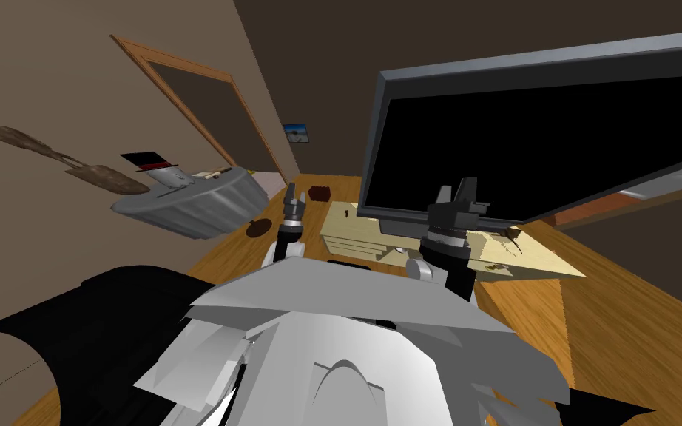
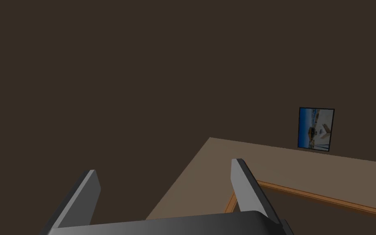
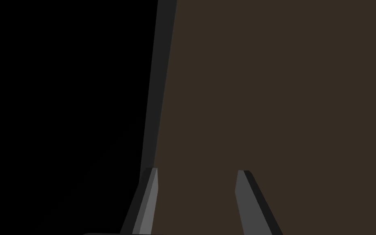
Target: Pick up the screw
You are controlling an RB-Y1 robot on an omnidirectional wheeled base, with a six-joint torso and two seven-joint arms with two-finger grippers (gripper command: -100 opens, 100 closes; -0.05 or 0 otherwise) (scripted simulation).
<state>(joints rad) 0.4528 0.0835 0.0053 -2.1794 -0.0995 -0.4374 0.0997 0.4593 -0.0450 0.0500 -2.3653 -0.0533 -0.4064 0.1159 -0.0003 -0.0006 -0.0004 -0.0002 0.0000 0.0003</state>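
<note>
Screw (image 1: 347, 213) on stand (image 1: 539, 262) looks tiny, light, stiff, slippery; pinch across its shank; left gripper (image 2: 164, 167) and right gripper (image 3: 198, 170) gape wide, empty.

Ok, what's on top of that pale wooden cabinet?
A large black-screened TV stands on the cabinet, and a small dark screw lies near its left end. The TV and the right gripper hide the middle of the top.

Head camera looks steeply down over the robot's body, with the television (image 1: 547, 133) at right. Left wrist camera faces the distant framed picture (image 2: 316, 128), shared with the head's; right wrist camera sits close beside the television's edge
</note>
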